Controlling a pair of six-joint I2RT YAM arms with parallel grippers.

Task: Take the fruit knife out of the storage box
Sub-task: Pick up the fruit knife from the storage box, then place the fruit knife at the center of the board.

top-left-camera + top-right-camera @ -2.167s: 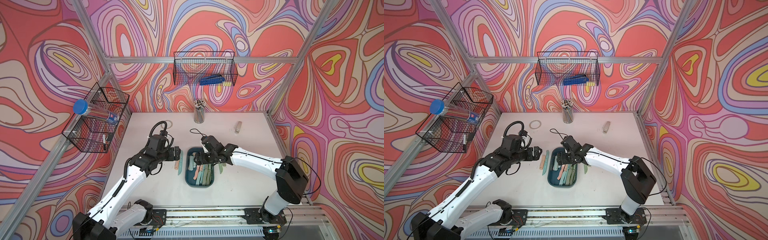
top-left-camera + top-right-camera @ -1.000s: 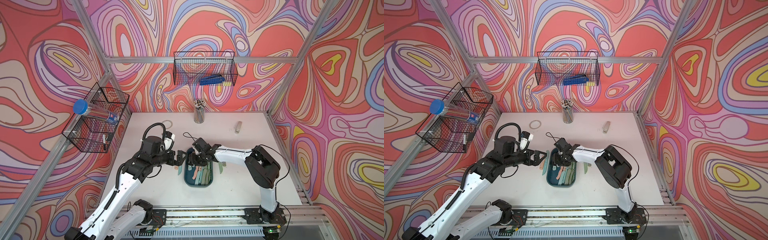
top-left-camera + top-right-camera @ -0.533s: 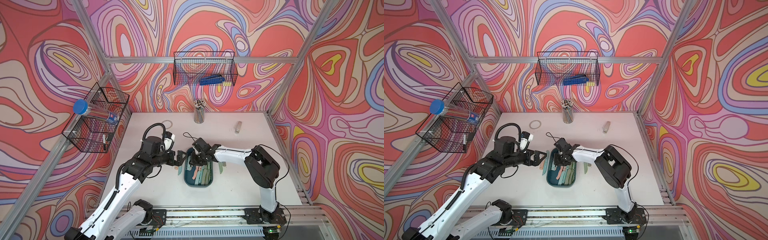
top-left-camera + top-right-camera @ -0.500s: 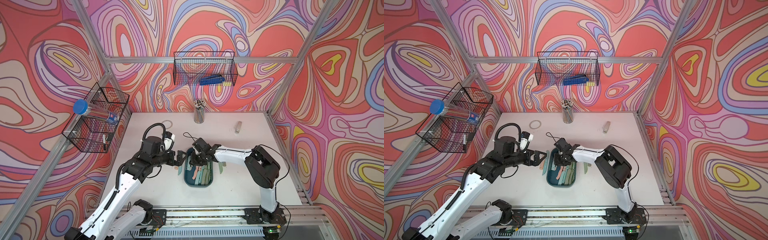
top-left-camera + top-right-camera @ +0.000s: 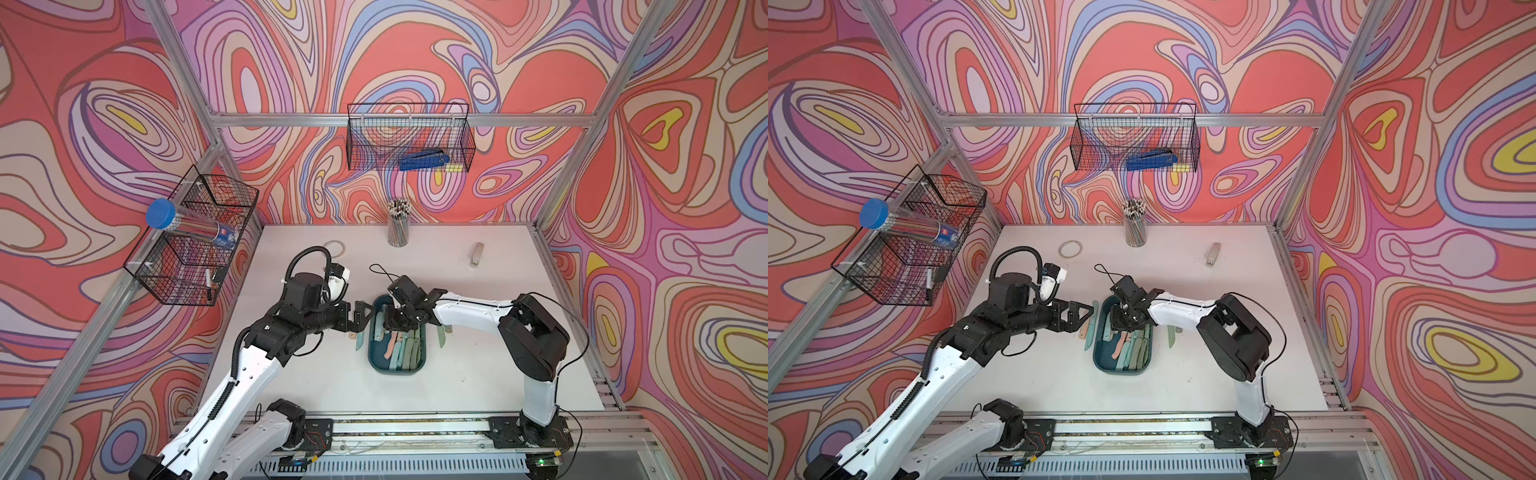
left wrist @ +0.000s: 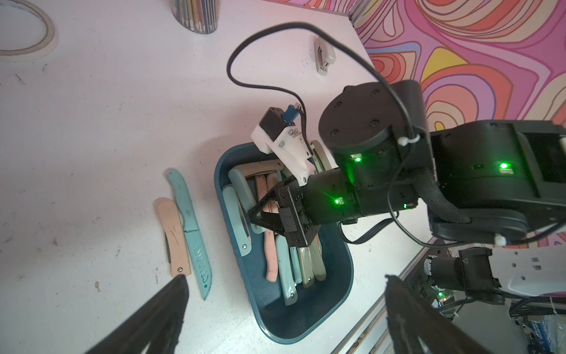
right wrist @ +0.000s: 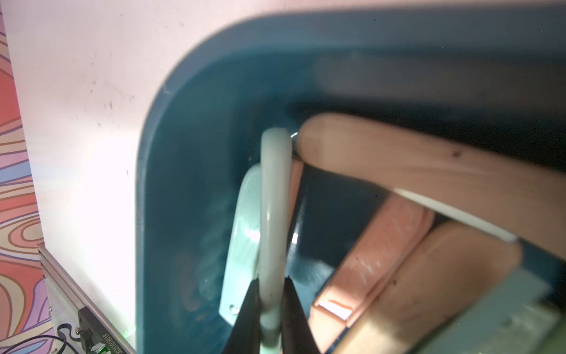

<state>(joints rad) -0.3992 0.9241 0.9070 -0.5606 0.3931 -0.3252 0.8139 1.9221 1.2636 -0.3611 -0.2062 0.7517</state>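
**A:** What's the setting?

**B:** A white tabletop walled in by swirling red, pink and purple panels. Near its middle sits the dark teal plastic storage box, rectangular with rounded corners.

**A:** Where's the knife, relative to the hand?

**B:** The right gripper reaches down into the box's far end, by the corner on the left arm's side. Its jaws are pinched onto a pale grey-green folding fruit knife. The knife stands on edge between the black fingertips. Its far tip almost meets the box wall, so it is inside the box.

**A:** And the other hand?

**B:** The left gripper hangs just beside the box on its left, jaws spread wide and gripping nothing. Below it two knives lie on the table: a peach folded knife and a light-blue opened knife.

**A:** What has changed?

**B:** Two seconds back the right arm stretched long, its elbow far out from the box. Now the elbow is drawn in. A second ago those jaws stood apart; now they clamp. The left gripper has edged nearer the box.

**A:** And the containers?

**B:** The box holds several more folded knives in pale blue, pink, tan and sage. A sage-green knife lies on the table just right of the box. Behind the box, a black wire basket on the back wall holds a blue tool. A second wire basket on the left wall carries a clear tube with a blue cap. A cup of pencils stands well behind the box.
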